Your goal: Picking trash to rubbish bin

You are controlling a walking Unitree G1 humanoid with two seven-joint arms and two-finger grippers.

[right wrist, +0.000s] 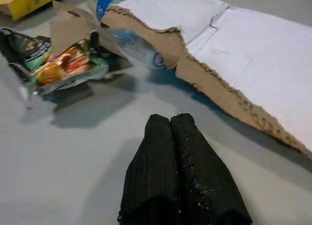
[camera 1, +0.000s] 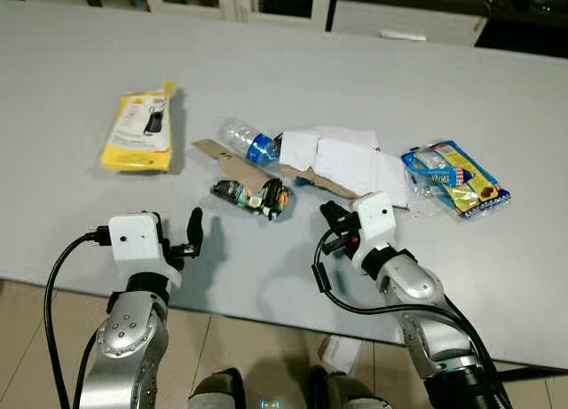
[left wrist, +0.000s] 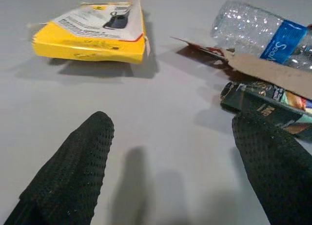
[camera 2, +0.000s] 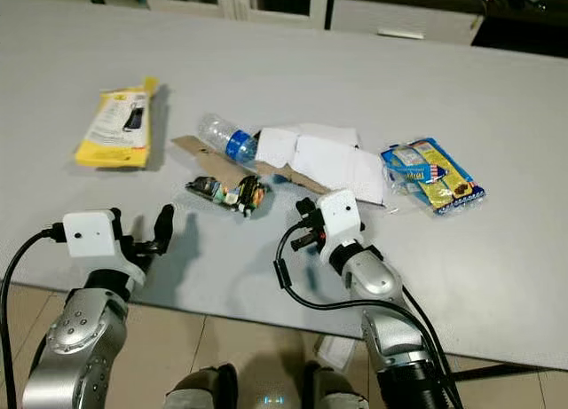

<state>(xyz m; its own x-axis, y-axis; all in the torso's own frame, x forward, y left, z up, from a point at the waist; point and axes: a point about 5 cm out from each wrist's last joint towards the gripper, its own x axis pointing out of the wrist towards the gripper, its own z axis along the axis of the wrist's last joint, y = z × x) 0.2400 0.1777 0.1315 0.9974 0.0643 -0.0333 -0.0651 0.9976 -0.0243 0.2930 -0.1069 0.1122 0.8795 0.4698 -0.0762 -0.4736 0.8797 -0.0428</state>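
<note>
While your head view looks down on the grey table (camera 1: 80,223), the trash sits mid-table: crushed bottle (camera 1: 247,145), torn cardboard (camera 1: 333,165), snack wrapper (camera 1: 251,196). Your left wrist view shows the left pincer (left wrist: 170,166) spread wide, empty. Your right wrist view shows the right pincer (right wrist: 181,173) clenched on nothing, near the cardboard.

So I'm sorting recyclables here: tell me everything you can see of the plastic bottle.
The plastic bottle is clear and crinkled, looks empty, and has a blue label band. It lies on its side on the grey table, its far end tucked under torn brown cardboard and white paper. Whether it has a cap cannot be seen. No hand touches it.
</note>
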